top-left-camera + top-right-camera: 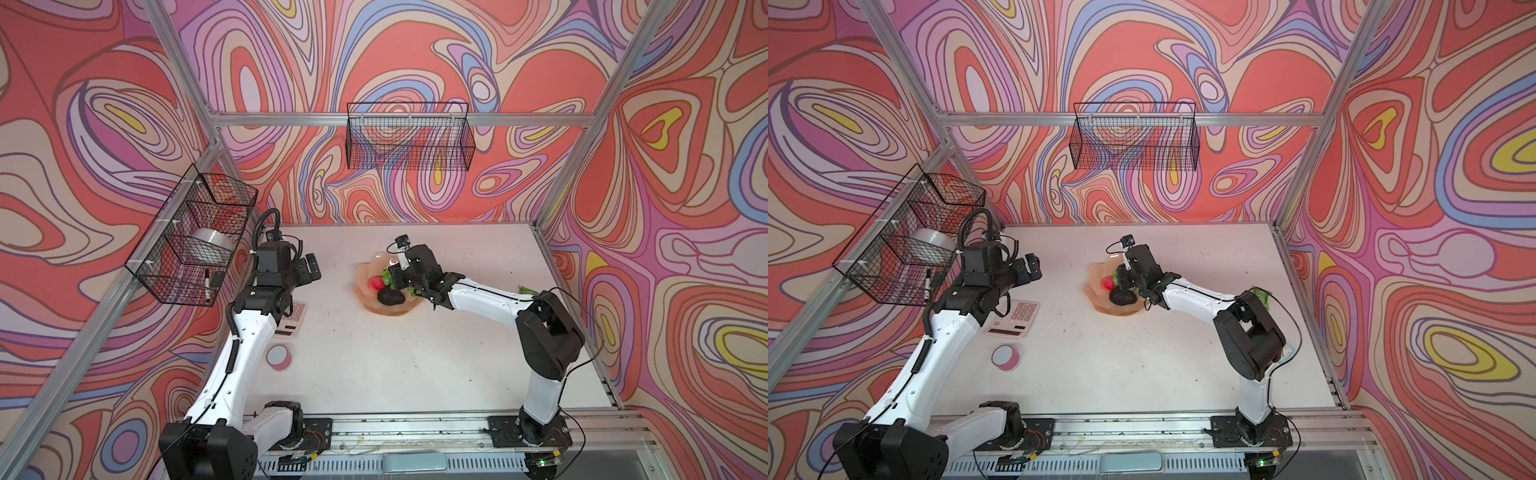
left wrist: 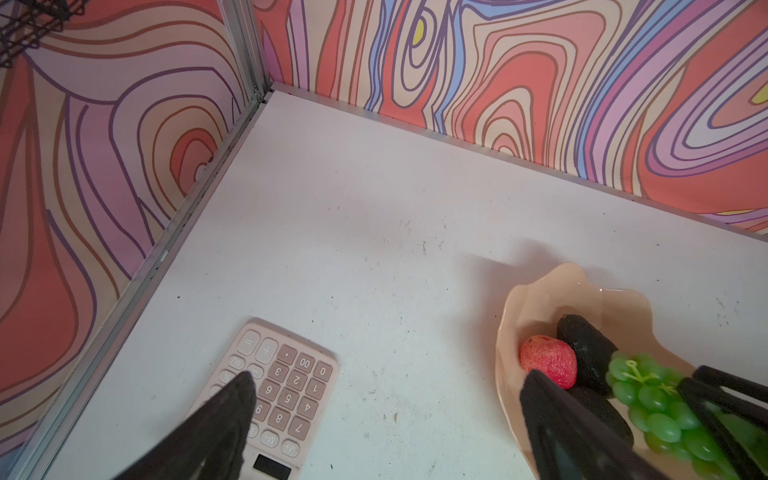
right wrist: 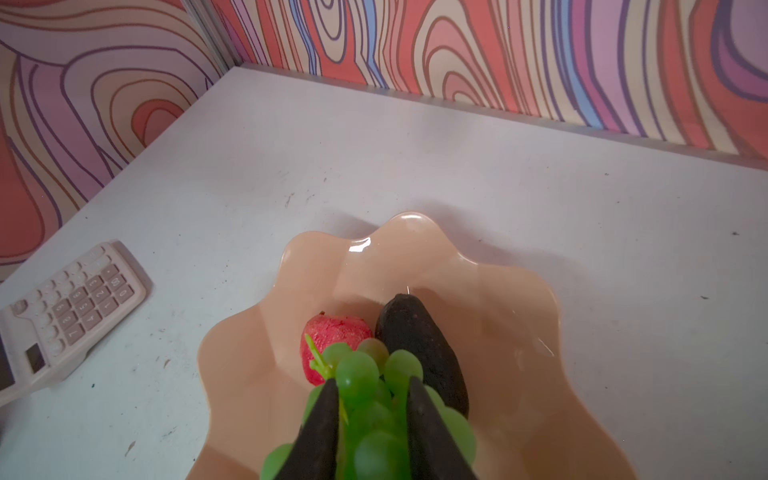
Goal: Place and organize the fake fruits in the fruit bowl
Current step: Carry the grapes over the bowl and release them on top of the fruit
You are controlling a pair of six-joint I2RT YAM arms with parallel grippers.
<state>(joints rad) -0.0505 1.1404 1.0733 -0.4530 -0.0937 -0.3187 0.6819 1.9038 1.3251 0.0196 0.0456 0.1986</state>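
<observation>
Right gripper (image 3: 372, 384) clamped on grapes (image 3: 358, 368) over fruit bowl (image 3: 411, 220); left gripper (image 2: 388, 390) spread wide, empty.
Both top views: bowl mid-table (image 1: 415, 365), bare surface all round, left gripper well apart. Left wrist: fingers above calculator (image 2: 291, 374), bowl off to one side. Right wrist: grapes inside the rim, just above strawberry (image 3: 332, 332) and avocado (image 3: 419, 336); right side of bowl free.

Glossy, smooth peach fruit bowl (image 3: 415, 249); translucent, waxy-smooth grapes (image 3: 357, 374); matt, rough-skinned black avocado (image 3: 419, 332); grainy matt red strawberry (image 3: 332, 332); matt white table (image 3: 415, 145), scuffed, speckled; matt plastic calculator (image 3: 70, 307).
</observation>
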